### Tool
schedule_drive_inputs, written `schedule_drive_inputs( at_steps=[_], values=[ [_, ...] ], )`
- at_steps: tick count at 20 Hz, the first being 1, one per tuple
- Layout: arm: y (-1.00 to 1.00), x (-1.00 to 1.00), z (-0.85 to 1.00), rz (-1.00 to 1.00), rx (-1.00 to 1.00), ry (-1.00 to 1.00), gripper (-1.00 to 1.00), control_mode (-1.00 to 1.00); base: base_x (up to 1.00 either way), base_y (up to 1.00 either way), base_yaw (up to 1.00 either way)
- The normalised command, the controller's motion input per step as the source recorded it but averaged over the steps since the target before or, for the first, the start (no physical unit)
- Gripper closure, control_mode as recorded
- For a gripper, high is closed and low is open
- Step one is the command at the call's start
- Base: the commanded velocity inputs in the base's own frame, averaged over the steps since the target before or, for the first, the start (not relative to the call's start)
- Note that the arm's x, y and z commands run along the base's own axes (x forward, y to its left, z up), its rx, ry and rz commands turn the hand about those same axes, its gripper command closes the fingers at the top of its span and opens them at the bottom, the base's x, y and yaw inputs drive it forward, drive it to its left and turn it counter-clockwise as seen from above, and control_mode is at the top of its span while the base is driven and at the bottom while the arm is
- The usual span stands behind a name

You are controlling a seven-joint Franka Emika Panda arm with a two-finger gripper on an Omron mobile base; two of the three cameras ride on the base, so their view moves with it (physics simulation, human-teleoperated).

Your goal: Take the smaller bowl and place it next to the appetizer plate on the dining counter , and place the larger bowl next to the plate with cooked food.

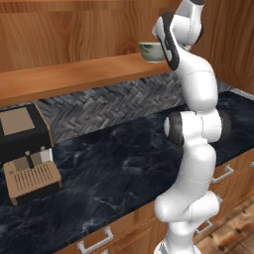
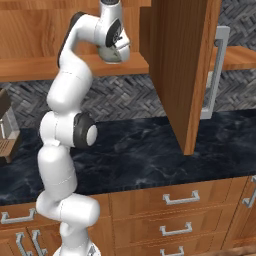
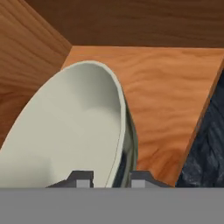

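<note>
The smaller bowl point(image 1: 150, 51), pale cream inside and grey-green outside, is on the wooden shelf point(image 1: 74, 74) of the open wall cabinet, just above the shelf board. My gripper point(image 3: 112, 178) reaches up to it, one fingertip inside the bowl point(image 3: 74, 135) and the other outside, shut on its rim and wall. From the right, the bowl point(image 2: 111, 54) peeks out under the hand. I cannot tell whether it still rests on the shelf point(image 3: 166, 100). The larger bowl, both plates and the dining counter are out of view.
An open cabinet door point(image 2: 182, 70) hangs close to the right of the hand. Below lies a black marbled wall counter point(image 1: 114, 168) with a coffee machine point(image 1: 25, 154) at its left and drawers point(image 2: 175, 200) underneath. The cabinet's side wall point(image 3: 26, 57) stands beside the bowl.
</note>
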Motion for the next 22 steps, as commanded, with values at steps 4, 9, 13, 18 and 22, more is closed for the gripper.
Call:
schedule_drive_inputs(
  at_steps=[4, 9, 13, 18, 22],
  values=[
    [0.02, -1.00, -0.13, 0.00, 0.00, -0.19, 1.00, -1.00, 0.00, 0.00, 0.00],
    [0.03, -1.00, -0.38, 0.00, -0.02, -0.14, 1.00, -1.00, 0.00, 0.00, 0.00],
    [0.02, -1.00, -0.12, 0.01, 0.00, -0.08, 1.00, -1.00, 0.00, 0.00, 0.00],
    [0.00, -1.00, -0.03, 0.02, -0.01, -0.03, 1.00, -1.00, 0.00, 0.00, 0.00],
    [0.00, -1.00, 0.00, 0.00, 0.00, -0.02, 1.00, -1.00, 0.00, 0.00, 0.00]
  ],
)
